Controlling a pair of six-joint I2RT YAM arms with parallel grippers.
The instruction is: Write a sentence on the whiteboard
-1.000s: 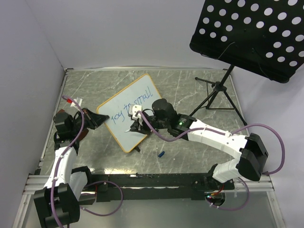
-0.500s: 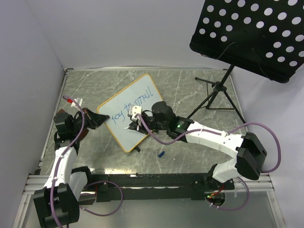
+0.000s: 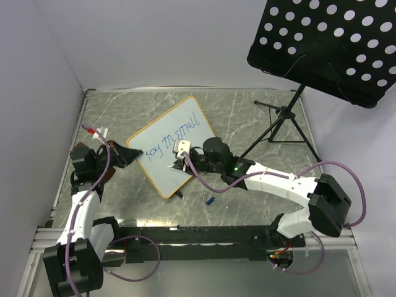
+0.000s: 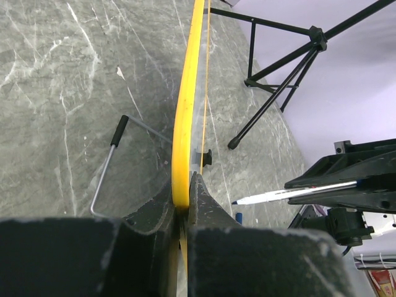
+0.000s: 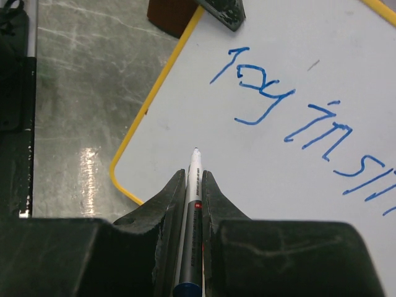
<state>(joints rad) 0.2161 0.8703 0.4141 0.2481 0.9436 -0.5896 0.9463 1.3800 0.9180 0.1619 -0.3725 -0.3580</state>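
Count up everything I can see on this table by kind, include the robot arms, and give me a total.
White rectangular whiteboard with yellow frame: 1
White-barrelled blue marker pen: 1
Small blue cap-like piece: 1
Black perforated metal music stand: 1
White robot arms: 2, left arm, right arm
Total: 6

Your top camera looks down from high behind the near edge of the grey marbled desk (image 3: 235, 111), taking in all of it. Your left wrist camera sits close, sighting edge-on along the yellow-framed white whiteboard (image 4: 185, 111) pinched in the left claw (image 4: 184, 195). Your right wrist camera peers down past the right claw (image 5: 193, 179) and its thin white pen (image 5: 195, 162) onto that board's face, shared with the top view.
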